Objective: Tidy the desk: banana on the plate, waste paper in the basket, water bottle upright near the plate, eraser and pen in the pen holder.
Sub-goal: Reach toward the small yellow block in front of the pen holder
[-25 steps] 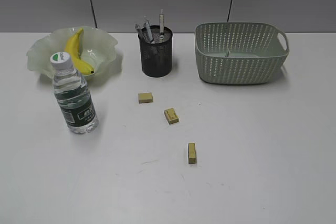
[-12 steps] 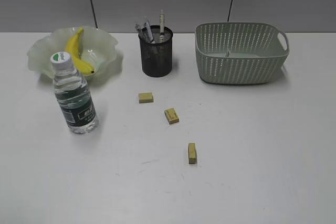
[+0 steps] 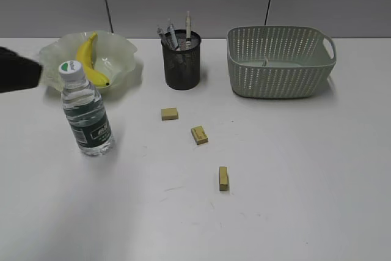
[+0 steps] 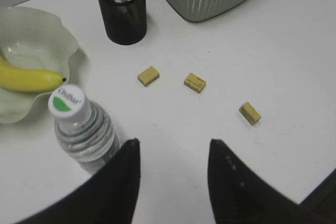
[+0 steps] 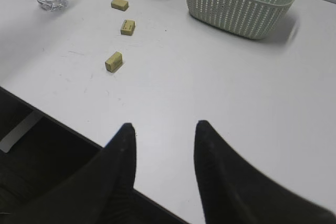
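Note:
The banana [image 3: 87, 56] lies in the plate [image 3: 125, 53] at the back left. The water bottle [image 3: 87, 111] stands upright in front of the plate. Pens stand in the pen holder [image 3: 181, 62]. Three yellow erasers lie on the desk: one [image 3: 170, 113], a second [image 3: 199, 134] and a third [image 3: 223, 178]. My left gripper [image 4: 174, 145] is open and empty above the desk, left of the bottle [image 4: 84, 132]. My right gripper [image 5: 164, 127] is open and empty over the desk's front edge. I cannot make out the waste paper.
The basket [image 3: 278, 71] stands at the back right. A dark blur of my left arm [image 3: 18, 68] enters the exterior view at the left edge, beside the plate. A grey wall runs behind the desk [image 3: 293, 169].
My left arm has come into the exterior view from the left edge; it was out of sight before. The objects have not moved.

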Controlling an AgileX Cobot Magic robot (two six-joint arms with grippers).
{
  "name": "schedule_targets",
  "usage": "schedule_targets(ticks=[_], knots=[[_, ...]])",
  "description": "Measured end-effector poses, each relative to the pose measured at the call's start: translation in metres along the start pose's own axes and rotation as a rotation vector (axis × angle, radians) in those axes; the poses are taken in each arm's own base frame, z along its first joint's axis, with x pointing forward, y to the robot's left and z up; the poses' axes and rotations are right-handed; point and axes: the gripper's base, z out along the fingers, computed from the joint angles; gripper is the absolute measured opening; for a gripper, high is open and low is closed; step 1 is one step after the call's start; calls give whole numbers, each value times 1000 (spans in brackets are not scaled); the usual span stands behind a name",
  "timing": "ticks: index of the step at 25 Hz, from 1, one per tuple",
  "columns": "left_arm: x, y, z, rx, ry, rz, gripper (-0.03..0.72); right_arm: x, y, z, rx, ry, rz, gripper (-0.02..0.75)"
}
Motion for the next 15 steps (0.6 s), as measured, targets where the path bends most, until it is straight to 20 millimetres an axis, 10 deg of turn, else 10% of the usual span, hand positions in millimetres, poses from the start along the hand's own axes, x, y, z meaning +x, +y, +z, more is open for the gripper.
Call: schedule_targets(ticks=[8,15], knots=[[-60,-12,87,52,101,159,333,0,0,0,0,-1,0,309],[-99,-17,172,28,250,275,496,0,0,0,0,-3,0,309]])
